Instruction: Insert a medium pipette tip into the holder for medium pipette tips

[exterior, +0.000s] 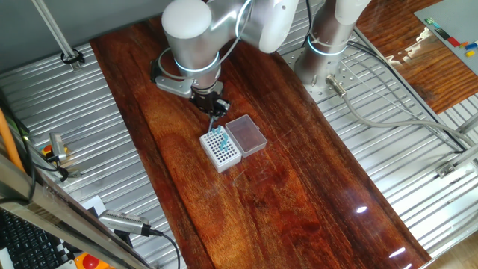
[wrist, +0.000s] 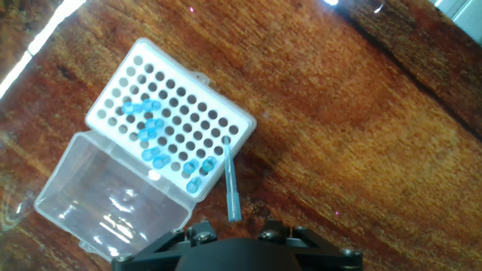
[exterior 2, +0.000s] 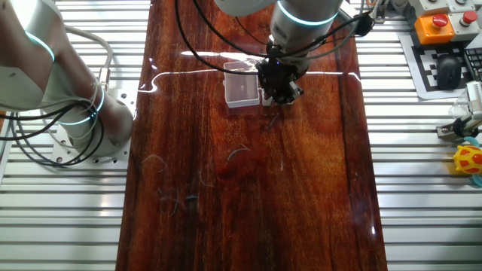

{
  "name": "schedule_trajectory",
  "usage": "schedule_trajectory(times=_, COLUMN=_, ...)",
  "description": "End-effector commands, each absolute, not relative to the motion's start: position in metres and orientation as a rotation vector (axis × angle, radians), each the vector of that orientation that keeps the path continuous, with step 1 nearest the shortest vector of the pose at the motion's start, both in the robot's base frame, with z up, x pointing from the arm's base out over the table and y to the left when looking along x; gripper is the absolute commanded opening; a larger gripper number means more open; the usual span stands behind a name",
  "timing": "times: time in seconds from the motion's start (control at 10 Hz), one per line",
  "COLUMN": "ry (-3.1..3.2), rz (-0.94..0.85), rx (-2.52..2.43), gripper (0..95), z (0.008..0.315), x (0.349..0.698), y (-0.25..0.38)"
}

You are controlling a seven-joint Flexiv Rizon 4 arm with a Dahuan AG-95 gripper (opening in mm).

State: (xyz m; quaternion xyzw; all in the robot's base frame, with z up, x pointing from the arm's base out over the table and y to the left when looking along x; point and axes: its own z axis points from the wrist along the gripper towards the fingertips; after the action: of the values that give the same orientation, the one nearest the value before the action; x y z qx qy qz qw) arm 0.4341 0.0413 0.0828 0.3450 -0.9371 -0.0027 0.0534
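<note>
The holder (wrist: 223,119) is a white box with a grid of dark holes, and its clear lid (wrist: 113,197) lies open beside it. Several blue tips sit in its holes. The medium pipette tip (wrist: 230,179) stands with its narrow end in a hole at the holder's edge row, its wide end free just below my gripper (wrist: 230,235). The jaws stand apart on either side of it and do not touch it. In one fixed view my gripper (exterior: 216,110) hovers right over the holder (exterior: 221,148). In the other fixed view my gripper (exterior 2: 280,89) hides most of the holder.
The holder and lid (exterior: 246,134) sit mid-way along a dark wooden board (exterior: 299,194) flanked by ribbed metal tabletop. A second arm's base (exterior 2: 83,120) stands at the side. A few loose thin strands lie on the wood (exterior 2: 239,153).
</note>
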Motion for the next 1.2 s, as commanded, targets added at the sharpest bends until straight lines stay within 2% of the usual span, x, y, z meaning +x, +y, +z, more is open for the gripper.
schedule_trajectory(times=0.1, ry=-2.824, rz=0.014, rx=1.047, gripper=0.0, z=0.086, x=0.434, y=0.042)
schedule_trajectory(times=1.2, ry=-2.643, rz=0.141, rx=1.111, gripper=0.0, z=0.098, x=0.444, y=0.051)
